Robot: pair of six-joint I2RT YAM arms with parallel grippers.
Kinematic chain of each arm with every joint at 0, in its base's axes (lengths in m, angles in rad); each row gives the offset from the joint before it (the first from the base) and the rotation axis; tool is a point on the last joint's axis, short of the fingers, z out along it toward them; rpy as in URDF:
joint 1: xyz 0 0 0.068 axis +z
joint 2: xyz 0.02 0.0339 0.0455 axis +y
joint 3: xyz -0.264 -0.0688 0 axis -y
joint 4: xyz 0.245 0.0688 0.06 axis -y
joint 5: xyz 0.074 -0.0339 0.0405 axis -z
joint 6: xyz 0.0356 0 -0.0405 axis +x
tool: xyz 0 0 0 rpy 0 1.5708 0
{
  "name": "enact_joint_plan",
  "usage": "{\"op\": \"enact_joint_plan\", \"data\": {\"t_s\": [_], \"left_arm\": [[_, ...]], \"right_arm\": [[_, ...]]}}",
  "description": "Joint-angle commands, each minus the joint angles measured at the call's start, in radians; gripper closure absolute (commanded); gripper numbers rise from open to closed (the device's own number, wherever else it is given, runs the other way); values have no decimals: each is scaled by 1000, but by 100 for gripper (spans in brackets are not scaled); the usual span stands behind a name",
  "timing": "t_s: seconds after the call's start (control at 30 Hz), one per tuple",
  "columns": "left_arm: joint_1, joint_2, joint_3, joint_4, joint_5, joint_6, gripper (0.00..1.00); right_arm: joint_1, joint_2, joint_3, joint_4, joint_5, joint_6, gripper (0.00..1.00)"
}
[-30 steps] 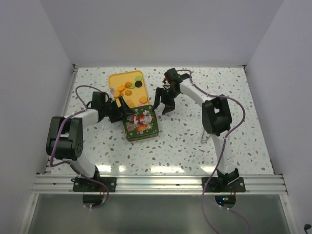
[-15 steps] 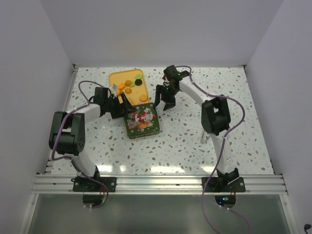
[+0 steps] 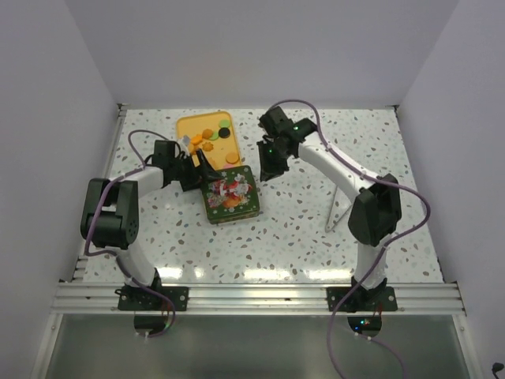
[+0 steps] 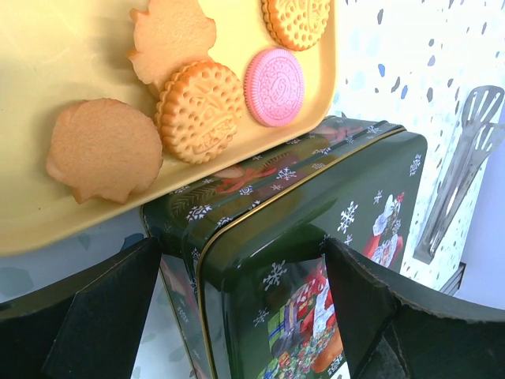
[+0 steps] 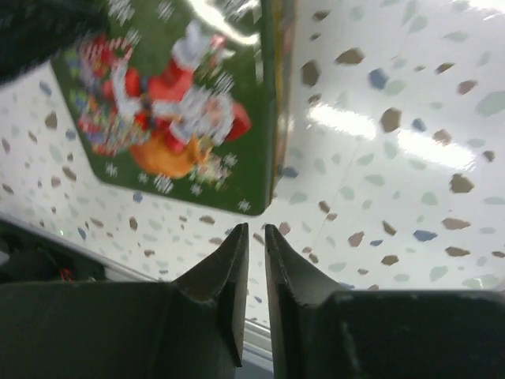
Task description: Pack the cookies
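Observation:
The cookies (image 3: 208, 139) lie on a yellow tray (image 3: 189, 126) at the back; most are orange and tan, one black (image 3: 224, 134). Close up, the left wrist view shows a tan scalloped cookie (image 4: 104, 148), an orange round one (image 4: 199, 110) and a pink one (image 4: 274, 85). A closed green Christmas tin (image 3: 230, 194) sits just in front of the tray. My left gripper (image 3: 195, 175) is wide open and straddles the tin's back-left corner (image 4: 237, 260). Off the tin's back-right corner, my right gripper (image 3: 268, 163) is shut and empty above the tabletop (image 5: 254, 237).
Metal tongs (image 3: 337, 208) lie on the speckled table to the right, also visible as tongs (image 4: 464, 170) past the tin. White walls close the table on three sides. The aluminium rail (image 3: 252, 296) with both arm bases runs along the near edge.
My right gripper has closed and its arm has swung, elbow out to the right. The left gripper edged toward the tray, then stayed still around the tin's corner.

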Motion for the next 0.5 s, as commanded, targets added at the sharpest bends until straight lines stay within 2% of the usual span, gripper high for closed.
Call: {"op": "enact_joint_plan", "data": {"t_s": [0.0, 0.03, 0.1, 0.27, 0.47], "left_arm": [[-10, 62, 6, -39, -125, 40, 12], [-10, 64, 9, -39, -123, 41, 12], [-10, 69, 13, -38, -117, 41, 12], [-10, 69, 19, -47, -109, 43, 12], [-10, 67, 20, -53, -94, 47, 12]], "right_arm": [[99, -75, -103, 28, 18, 39, 87], [114, -80, -131, 48, 12, 54, 95], [151, -80, -205, 115, -14, 91, 100], [214, -34, -260, 209, -25, 130, 100], [239, 56, -223, 250, -9, 142, 100]]}}
